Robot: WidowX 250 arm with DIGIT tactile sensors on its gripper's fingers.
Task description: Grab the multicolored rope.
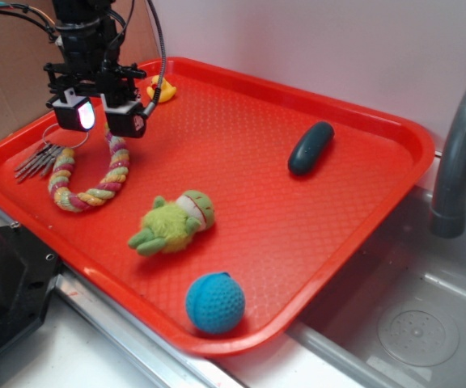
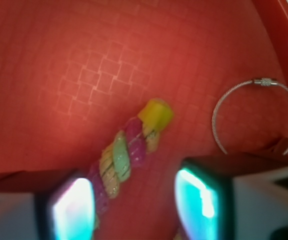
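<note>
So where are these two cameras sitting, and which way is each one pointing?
Exterior: off the red plastic tray's near corner, looking down across it; shows the black arm and gripper above the pastel twisted rope.
Wrist: mounted on the arm, facing straight down; its two fingers frame the bottom edge.
Shared: the rope, the tray, the metal key ring and the open gripper straddling one rope end.

Red tray (image 1: 354, 202), multicolored rope (image 1: 95, 182), keys (image 1: 43, 160), plush frog (image 1: 172, 222), blue ball (image 1: 214, 303), dark capsule (image 1: 311, 148), yellow duck (image 1: 163, 90)
</note>
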